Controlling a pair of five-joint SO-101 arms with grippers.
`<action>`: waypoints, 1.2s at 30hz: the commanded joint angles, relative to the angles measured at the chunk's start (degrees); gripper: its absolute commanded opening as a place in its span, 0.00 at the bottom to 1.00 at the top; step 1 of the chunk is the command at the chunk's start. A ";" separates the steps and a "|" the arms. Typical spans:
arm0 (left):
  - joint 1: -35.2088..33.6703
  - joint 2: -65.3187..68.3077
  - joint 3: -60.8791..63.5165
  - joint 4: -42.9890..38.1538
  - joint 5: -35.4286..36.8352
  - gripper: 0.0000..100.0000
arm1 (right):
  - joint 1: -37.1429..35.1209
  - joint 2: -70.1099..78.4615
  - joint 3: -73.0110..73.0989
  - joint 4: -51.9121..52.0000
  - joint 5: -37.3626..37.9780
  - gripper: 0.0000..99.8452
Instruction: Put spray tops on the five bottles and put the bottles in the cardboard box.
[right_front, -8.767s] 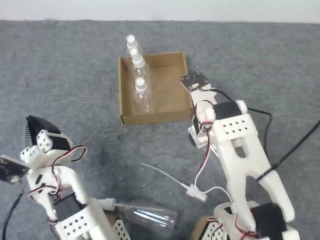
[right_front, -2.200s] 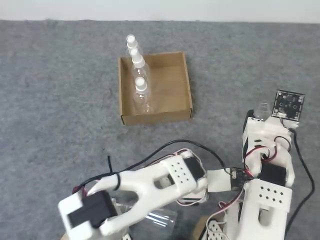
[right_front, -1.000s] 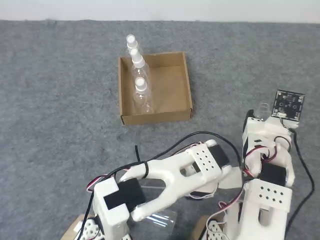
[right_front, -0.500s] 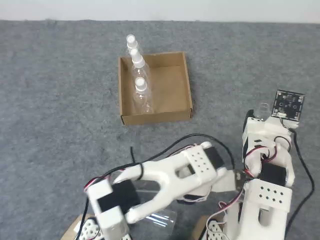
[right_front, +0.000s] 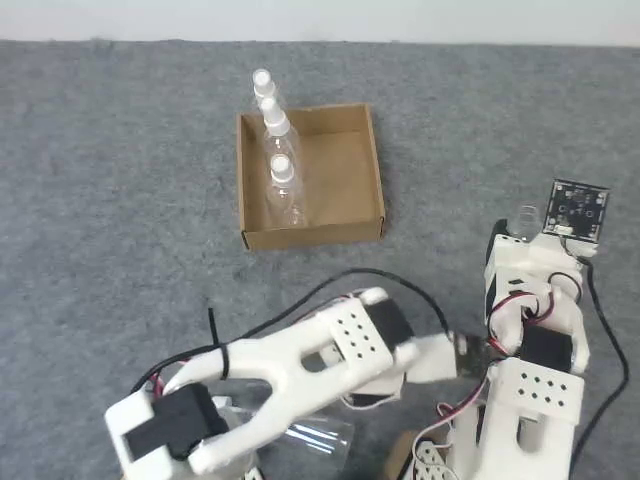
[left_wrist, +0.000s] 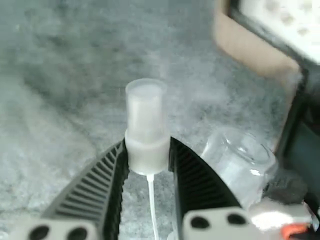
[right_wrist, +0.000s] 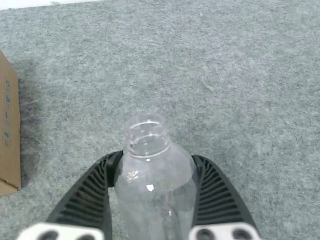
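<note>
from above we saw the box (right_front: 376, 170) on the grey mat (right_front: 120, 200), three capped bottles (right_front: 283, 190) standing in a row along one side wall. the left arm (right_front: 300, 355) stretched low across the near mat, its tip just beside the right arm (right_front: 530, 300), which stood folded well apart from the box. an open bottle (right_front: 522, 218) rose upright at the right arm's far end. a lying bottle (right_front: 315, 435) rested on its side at the near edge, partly under the left arm.

at the left wrist, the left gripper (left_wrist: 146, 150) was clamped on the collar of a spray top (left_wrist: 146, 105), a ribbed finger on each side. the head stuck out past the tips and its thin tube (left_wrist: 150, 200) ran back between the fingers, all held above the mat. the clear base of the lying bottle showed just beside the gripper.

at the right wrist, the right gripper (right_wrist: 155, 161) held the open bottle by its shoulder, both fingers pressed to the plastic, the mouth uncapped. a corner of the box showed well apart from the bottle.
</note>
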 joint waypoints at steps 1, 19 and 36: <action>-3.25 -5.19 -0.13 -1.76 2.46 0.01 | -0.66 -1.80 -0.70 -1.19 -0.44 0.01; -11.16 -31.21 8.92 -9.67 9.49 0.01 | -1.63 -1.80 0.00 -1.54 -0.70 0.01; -15.74 -46.24 8.92 -11.69 27.96 0.01 | -3.12 -1.89 -0.09 -1.54 -0.97 0.01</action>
